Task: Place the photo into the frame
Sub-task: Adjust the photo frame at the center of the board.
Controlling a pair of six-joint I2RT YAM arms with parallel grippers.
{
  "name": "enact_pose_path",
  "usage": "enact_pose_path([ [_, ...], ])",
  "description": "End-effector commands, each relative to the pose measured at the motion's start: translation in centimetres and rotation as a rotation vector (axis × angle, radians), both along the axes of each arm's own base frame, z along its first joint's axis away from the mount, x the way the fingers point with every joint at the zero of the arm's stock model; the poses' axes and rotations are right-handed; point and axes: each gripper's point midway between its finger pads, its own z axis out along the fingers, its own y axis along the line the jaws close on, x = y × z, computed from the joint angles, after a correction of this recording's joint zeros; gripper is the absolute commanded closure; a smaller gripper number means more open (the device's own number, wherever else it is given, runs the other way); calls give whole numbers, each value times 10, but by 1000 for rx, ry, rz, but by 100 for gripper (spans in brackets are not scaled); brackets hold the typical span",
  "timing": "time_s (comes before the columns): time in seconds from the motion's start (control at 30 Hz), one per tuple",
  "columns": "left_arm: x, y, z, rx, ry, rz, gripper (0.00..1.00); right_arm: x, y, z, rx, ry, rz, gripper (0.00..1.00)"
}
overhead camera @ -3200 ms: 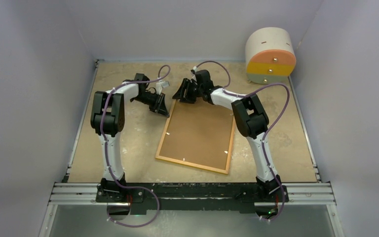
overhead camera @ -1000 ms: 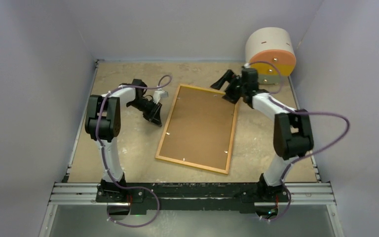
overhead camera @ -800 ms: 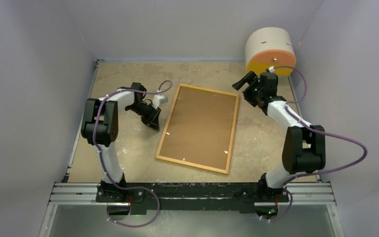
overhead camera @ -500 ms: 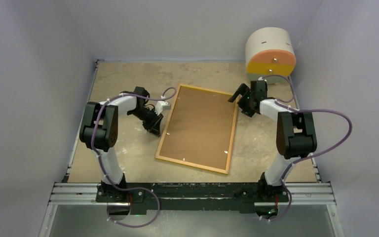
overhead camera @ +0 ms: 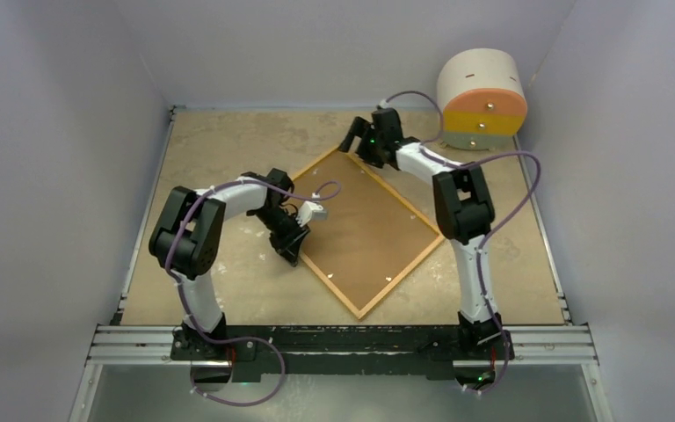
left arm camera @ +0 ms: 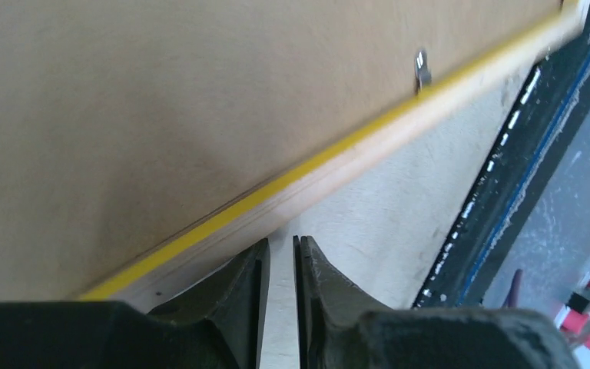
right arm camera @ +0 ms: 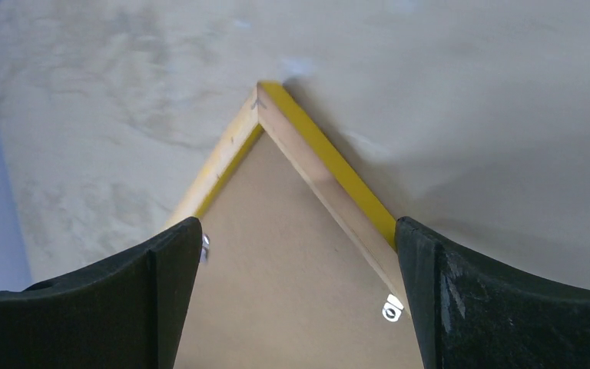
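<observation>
The frame (overhead camera: 402, 274) is lying face down on the counter (overhead camera: 220, 141), near the middle. It is turned like a diamond, with one corner pointing to the far side and one corner pointing to the arms. Its light wood back is facing up, and a thin yellow strip is showing along the edge. The brown backing board (overhead camera: 365, 220) is sitting inside it. Small metal clips (left arm camera: 422, 69) are sitting along the border.

The left pincer (overhead camera: 288, 255) is sitting low at the left edge of the frame, just beside the wood border. Its fingers (left arm camera: 238, 284) are almost closed, with only a thin slit between them. It is holding nothing, and bare counter is showing through the slit.

The right pincer (overhead camera: 358, 141) is hanging over the far corner of the frame. It is standing wide open, with one finger on each side of the corner in the wrist view. It is gripping nothing.

A round drawer box (overhead camera: 482, 92) in white, orange, yellow and green is standing at the far right corner of the counter, well apart from the frame.
</observation>
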Motion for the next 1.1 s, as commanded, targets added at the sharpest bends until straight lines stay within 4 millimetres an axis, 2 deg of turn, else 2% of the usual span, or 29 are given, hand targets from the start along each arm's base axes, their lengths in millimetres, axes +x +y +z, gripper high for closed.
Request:
enact_pose_path([
  [0.0,18,-24,-6,-39,-84,-40,73,-27,123,35,156,19,299,5],
  [0.03,17,-27,-4,-47,-79,-44,66,-28,137,35,166,16,338,4],
  [0.1,14,-30,3,-64,-59,-53,51,-26,146,34,156,21,372,3],
  [0.13,12,-30,7,-67,-50,-64,47,-29,148,35,158,27,396,2],
  [0.2,5,-27,18,-70,-35,-96,40,-24,134,44,124,-8,382,1],
  [0.27,-1,-22,31,-70,-30,-126,35,-17,112,59,99,-53,337,1],
  [0.33,-5,-16,44,-82,-32,-162,28,-7,78,85,81,-110,264,1],
  [0.4,-2,-11,53,-116,-36,-166,25,-7,44,99,54,-135,179,1],
  [0.5,11,-10,67,-206,-1,-112,20,-21,1,117,48,-172,75,1],
  [0.57,21,-5,73,-219,17,-91,19,-38,-22,121,25,-176,34,1],
  [0.67,57,10,86,-213,-57,-12,19,-72,-49,114,-18,-138,1,1],
  [0.73,103,30,89,-157,-176,97,19,-96,-62,104,-35,-105,-10,1],
  [0.83,181,75,93,-68,-338,351,22,-132,-83,82,-54,-47,-37,1],
  [0.9,223,118,88,-5,-390,529,27,-151,-92,76,-41,-22,-59,1],
  [0.93,237,133,84,14,-393,581,29,-160,-95,71,-37,-4,-65,1],
  [1.0,251,152,72,41,-373,650,34,-178,-102,58,-45,35,-81,1],
  [1.07,253,156,56,48,-339,664,39,-194,-110,45,-53,78,-96,1],
])
